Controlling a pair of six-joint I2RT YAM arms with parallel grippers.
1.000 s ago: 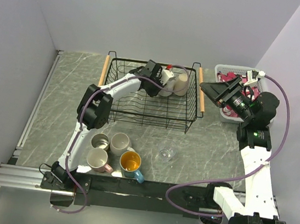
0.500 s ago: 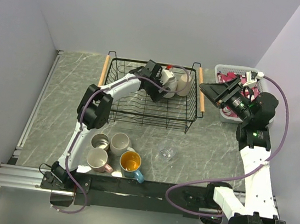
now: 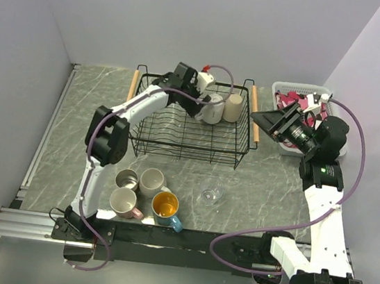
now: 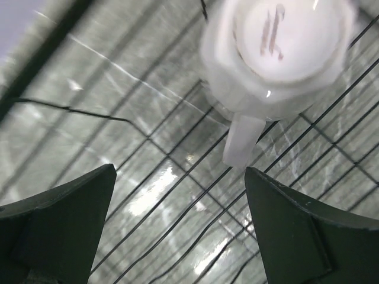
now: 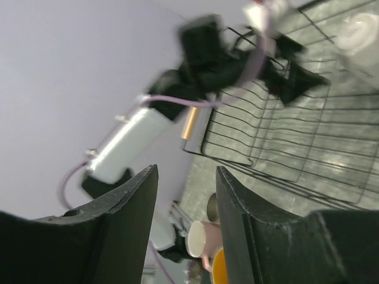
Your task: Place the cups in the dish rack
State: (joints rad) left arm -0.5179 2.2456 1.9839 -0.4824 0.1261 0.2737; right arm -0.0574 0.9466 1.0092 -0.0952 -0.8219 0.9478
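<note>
A white mug (image 3: 213, 108) and a tan cup (image 3: 233, 108) stand side by side in the back right part of the black wire dish rack (image 3: 175, 146). My left gripper (image 3: 196, 104) hangs open just left of the white mug and holds nothing. In the left wrist view the upturned white mug (image 4: 278, 53) lies beyond the wide-apart fingertips of that gripper (image 4: 180, 177). A steel cup (image 3: 126, 178), another white mug (image 3: 151, 181), a pink mug (image 3: 124, 203), a blue mug with an orange inside (image 3: 166, 207) and a clear glass (image 3: 211, 194) stand on the table in front of the rack. My right gripper (image 3: 269, 117) hovers open and empty by the rack's right handle.
A white plastic basket (image 3: 281, 91) with pink cloth sits at the back right, behind my right arm. The rack has wooden handles (image 3: 132, 89) on both sides. In the right wrist view, the rack (image 5: 296, 136) and the pink mug (image 5: 198, 236) show beyond the parted jaws.
My left gripper has opened, let go of the white mug and drawn back to the upper left. The mug now stands in the rack beside the tan cup. The right arm barely moved.
</note>
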